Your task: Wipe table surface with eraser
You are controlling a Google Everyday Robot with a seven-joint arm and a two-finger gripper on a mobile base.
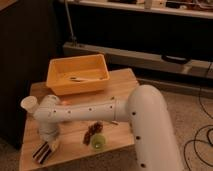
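Observation:
The eraser (41, 153), a small block with dark, white and reddish stripes, lies against the table surface (75, 150) near its front left corner. My gripper (50, 145) comes down from the white wrist just above and is shut on the eraser's upper end. The white arm (100, 112) stretches across the middle of the table from the right and hides the wood beneath it.
An orange bin (77, 75) with a utensil inside stands at the back of the table. A white cup (29, 104) sits at the left edge beside the wrist. A dark reddish cluster (92, 131) and a green object (98, 142) lie right of the eraser.

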